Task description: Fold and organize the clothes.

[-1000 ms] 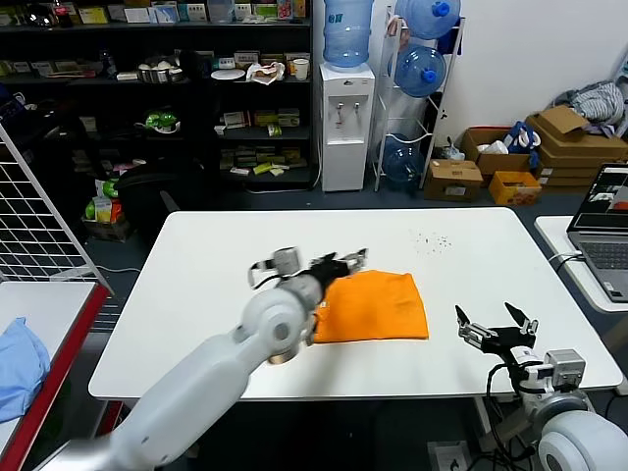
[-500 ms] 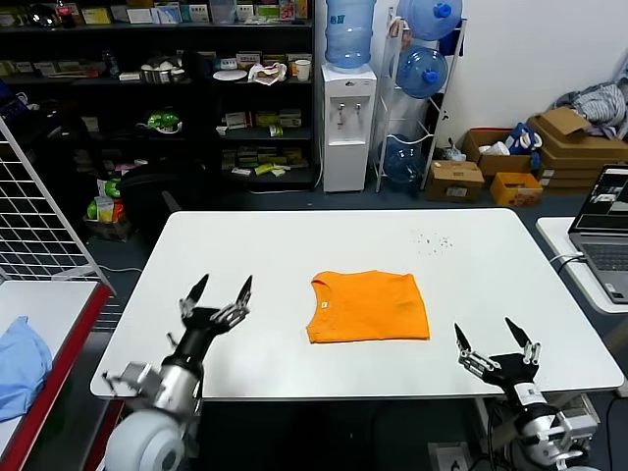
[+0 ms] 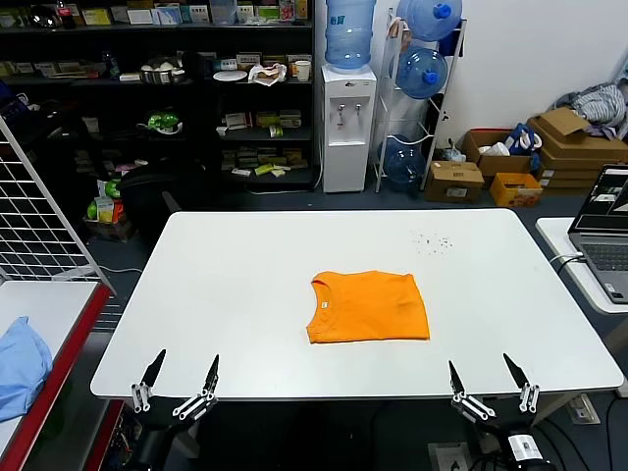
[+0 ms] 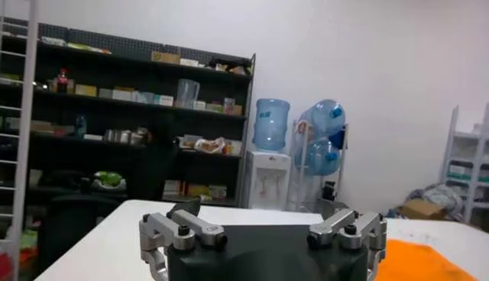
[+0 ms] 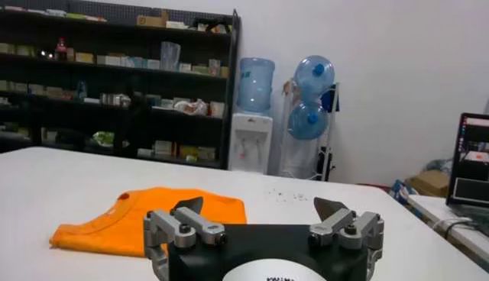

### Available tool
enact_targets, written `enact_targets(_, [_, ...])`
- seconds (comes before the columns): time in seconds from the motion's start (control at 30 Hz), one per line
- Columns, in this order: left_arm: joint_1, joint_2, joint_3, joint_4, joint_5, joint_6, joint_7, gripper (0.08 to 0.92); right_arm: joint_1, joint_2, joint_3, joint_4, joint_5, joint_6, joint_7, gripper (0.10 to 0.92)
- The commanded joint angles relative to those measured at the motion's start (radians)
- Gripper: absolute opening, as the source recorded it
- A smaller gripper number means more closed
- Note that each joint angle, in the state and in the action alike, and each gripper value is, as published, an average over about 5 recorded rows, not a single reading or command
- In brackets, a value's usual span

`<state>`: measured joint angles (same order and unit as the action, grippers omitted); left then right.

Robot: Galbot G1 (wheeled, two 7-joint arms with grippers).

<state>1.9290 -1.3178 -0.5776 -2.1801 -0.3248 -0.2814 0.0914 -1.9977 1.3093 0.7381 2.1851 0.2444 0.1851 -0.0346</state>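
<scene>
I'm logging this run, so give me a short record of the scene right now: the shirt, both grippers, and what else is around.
shirt: orange T-shirt folded into a compact rectangle, collar toward the robot's left, lying flat near the middle of the white table
left gripper: open, empty, at the table's near edge, apart from the shirt
right gripper: open, empty, at the near edge
side table: light blue garment on it, to the robot's left
background: water dispenser, laptop at right
</scene>
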Motion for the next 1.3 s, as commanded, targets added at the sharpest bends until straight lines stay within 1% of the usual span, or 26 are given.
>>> enact_targets(0.03, [0.148, -0.095, -0.038, -0.032, 0.098, -0.076, 0.038, 0.921, -0.068, 0.129, 0.010, -0.027, -0.070, 0.121, -0.022, 0.921])
enact_targets(0.37, [0.135, -0.092, -0.015, -0.004, 0.112, -0.083, 0.021, 0.921, -0.049, 0.200, 0.060, -0.054, -0.043, 0.136, -0.038, 0.921])
enact_targets(0.57, [0.139, -0.094, -0.008, 0.014, 0.112, -0.083, 0.017, 0.921, -0.055, 0.229, 0.043, -0.056, -0.061, 0.140, -0.036, 0.921])
enact_targets(0.93, [0.154, -0.100, -0.003, 0.010, 0.163, -0.063, 0.000, 0.921, -0.055, 0.216, 0.041, -0.059, -0.048, 0.130, -0.034, 0.921])
enact_targets(1.3, [0.164, -0.098, -0.033, 0.011, 0.189, -0.035, -0.025, 0.921, -0.050, 0.190, 0.042, -0.066, -0.020, 0.099, -0.052, 0.921])
